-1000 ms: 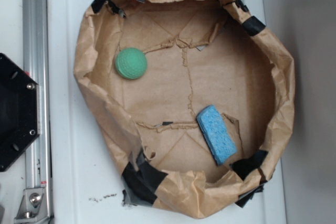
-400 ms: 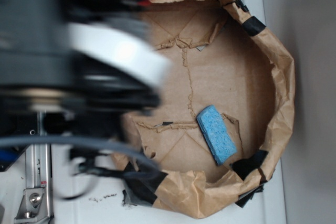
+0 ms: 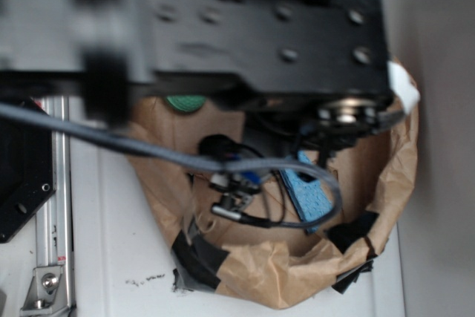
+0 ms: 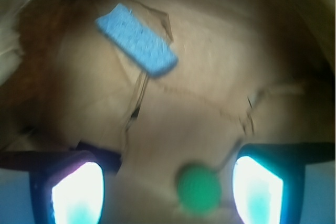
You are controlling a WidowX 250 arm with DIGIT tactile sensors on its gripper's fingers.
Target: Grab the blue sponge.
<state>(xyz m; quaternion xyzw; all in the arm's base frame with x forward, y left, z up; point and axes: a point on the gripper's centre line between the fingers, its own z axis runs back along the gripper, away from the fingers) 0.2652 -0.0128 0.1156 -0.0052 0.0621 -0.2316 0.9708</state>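
Observation:
The blue sponge (image 4: 137, 40) lies flat on the brown paper floor of the basin, upper left in the wrist view, well ahead of my fingers. In the exterior view only part of the blue sponge (image 3: 306, 192) shows under the arm. My gripper (image 4: 168, 190) hangs high above the paper, open, with nothing between its two bright fingertips (image 4: 77, 192). The green ball (image 4: 198, 188) lies on the floor below the gap, nearer the right finger. In the exterior view the arm hides the gripper itself.
The crumpled brown paper basin (image 3: 393, 183) with black tape patches rings the work area; its walls stand up on all sides. The black arm (image 3: 245, 27) covers the upper half of the exterior view. A metal rail (image 3: 53, 206) runs down the left.
The arm has swept in from the left and now spans the top of the basin, covering most of the green ball. The sponge has not moved.

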